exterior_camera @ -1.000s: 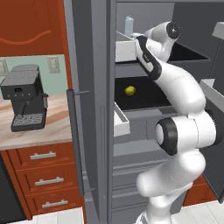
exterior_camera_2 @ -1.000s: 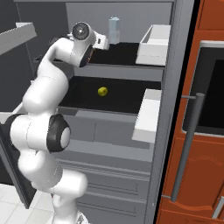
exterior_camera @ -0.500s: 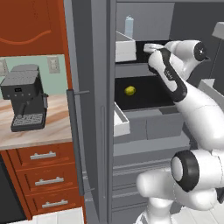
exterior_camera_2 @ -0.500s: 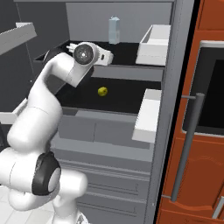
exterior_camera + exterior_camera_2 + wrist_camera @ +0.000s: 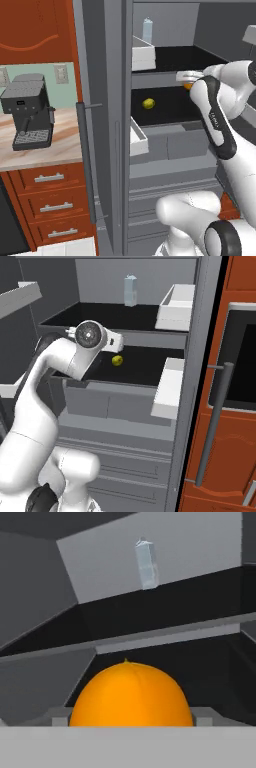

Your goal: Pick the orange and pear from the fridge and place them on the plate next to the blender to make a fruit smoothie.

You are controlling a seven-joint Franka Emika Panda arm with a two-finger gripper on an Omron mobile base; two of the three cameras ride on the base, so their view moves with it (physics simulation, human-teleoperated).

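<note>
While its doors stand open, the fridge (image 5: pixel 105 150) rises as a tall dark-grey cabinet with a long vertical bar handle, black inner shelves and white door bins (image 5: pixel 169 387). Left of it in the left base view, a black-grey coffee machine (image 5: pixel 27 111) sits on a pale wood-grain surface (image 5: pixel 60 145) above red-brown drawers (image 5: pixel 50 205). A small translucent carton (image 5: pixel 130 290) stands upright at the back of the upper shelf. The orange (image 5: pixel 131 694) is a smooth, bright-orange ball that looms large at the bottom of the hand view, close in front of the camera; in the left base view only a sliver of it (image 5: pixel 187 85) peeks out at the end of the arm, in front of the middle shelf. The pear (image 5: pixel 148 103) is a small yellow-green rounded fruit lying on the black middle shelf, well apart from the orange. Compared with half a second ago, the white arm has swung farther toward the right of the left base view and lower, its hand now just below the upper shelf's front edge, while the pear has stayed where it lay. The pincer (image 5: pixel 186 80) sits right at the orange; its fingers are hidden by the fruit and the arm, so I cannot tell how far apart they are or whether they grip it.
</note>
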